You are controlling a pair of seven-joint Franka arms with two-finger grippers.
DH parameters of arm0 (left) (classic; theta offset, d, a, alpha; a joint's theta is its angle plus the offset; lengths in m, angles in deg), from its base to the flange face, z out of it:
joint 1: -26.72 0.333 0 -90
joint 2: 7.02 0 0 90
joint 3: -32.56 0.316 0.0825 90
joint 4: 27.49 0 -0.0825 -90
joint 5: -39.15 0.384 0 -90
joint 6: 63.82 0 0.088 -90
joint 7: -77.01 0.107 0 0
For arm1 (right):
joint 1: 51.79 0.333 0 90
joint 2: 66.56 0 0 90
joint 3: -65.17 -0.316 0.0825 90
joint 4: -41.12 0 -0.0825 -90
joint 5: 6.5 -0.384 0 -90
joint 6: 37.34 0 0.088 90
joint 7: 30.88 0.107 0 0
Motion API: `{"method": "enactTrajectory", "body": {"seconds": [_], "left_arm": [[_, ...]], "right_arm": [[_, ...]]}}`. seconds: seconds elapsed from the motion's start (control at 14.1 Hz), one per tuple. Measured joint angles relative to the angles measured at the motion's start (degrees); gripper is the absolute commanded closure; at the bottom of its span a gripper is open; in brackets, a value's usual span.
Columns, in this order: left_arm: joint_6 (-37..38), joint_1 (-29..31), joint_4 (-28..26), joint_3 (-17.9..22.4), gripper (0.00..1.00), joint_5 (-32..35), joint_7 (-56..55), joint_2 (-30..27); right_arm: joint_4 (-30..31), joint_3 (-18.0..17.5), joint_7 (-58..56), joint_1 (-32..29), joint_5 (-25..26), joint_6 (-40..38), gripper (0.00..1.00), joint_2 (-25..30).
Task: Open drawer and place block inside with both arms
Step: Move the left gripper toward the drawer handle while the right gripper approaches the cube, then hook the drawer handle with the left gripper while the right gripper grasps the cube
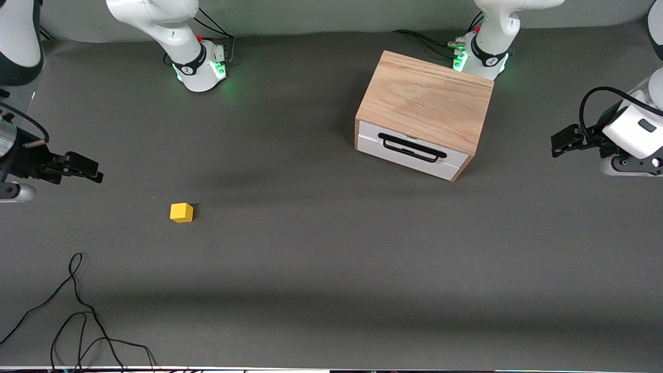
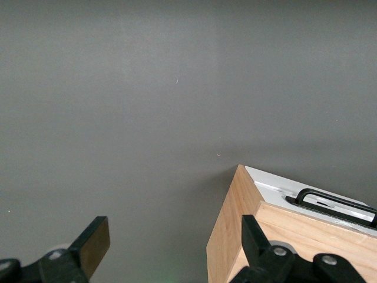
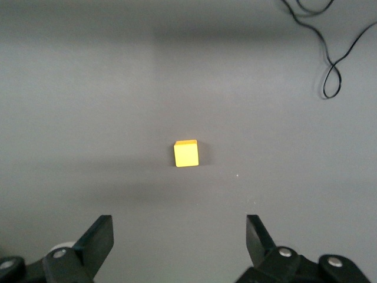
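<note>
Drawer (image 1: pixel 409 151) count: one, shut flush in the one light-wood cabinet (image 1: pixel 427 101), which sits in the upper right-of-centre part of the front view, toward the left arm's end of the bench (image 1: pixel 331 259). Its white front faces the front camera at a slant and carries one black wire handle (image 1: pixel 412 147). In the left wrist view the cabinet corner, the white drawer front (image 2: pixel 277 191) and the handle (image 2: pixel 333 204) fill the lower right of the frame.

One yellow block (image 1: pixel 181 212) lies on the bench in the lower left-of-centre part of the front view, toward the right arm's end, nearer to the front camera than the cabinet and well apart from it. One loose black cable (image 1: pixel 77 311) curls on the bench in the lower left corner of that view.

Two arms are present, each with one hand. The left hand (image 1: pixel 562 141) hangs at the right edge of the front view, beside the cabinet and apart from it; its fingers (image 2: pixel 94 243) stand wide apart and hold nothing. The right hand (image 1: pixel 88 170) hangs at the left edge of the front view, over bare bench, well apart from the block. In the right wrist view its fingers (image 3: pixel 97 239) are spread wide and empty, with the block (image 3: pixel 186 154) at mid-frame, out ahead of the gap between them.
</note>
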Motion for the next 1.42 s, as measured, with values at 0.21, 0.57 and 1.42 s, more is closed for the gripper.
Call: {"method": "enactTrajectory", "body": {"seconds": [0.21,0.57,1.42], "left_arm": [[0.73,-0.01,0.02,-0.07,0.00,-0.06,0.00,0.09],[2.76,-0.26,0.13,-0.77,0.00,-3.41,-8.23,0.09],[2.59,-6.56,4.99,-21.39,0.00,-2.87,-85.93,6.87]], "right_arm": [[0.49,0.02,0.00,-0.01,0.41,0.03,0.00,-3.49],[5.68,-0.08,0.00,0.04,0.42,9.32,0.00,-2.70],[19.31,-0.80,0.00,0.10,0.41,22.43,0.00,-1.98]]}}
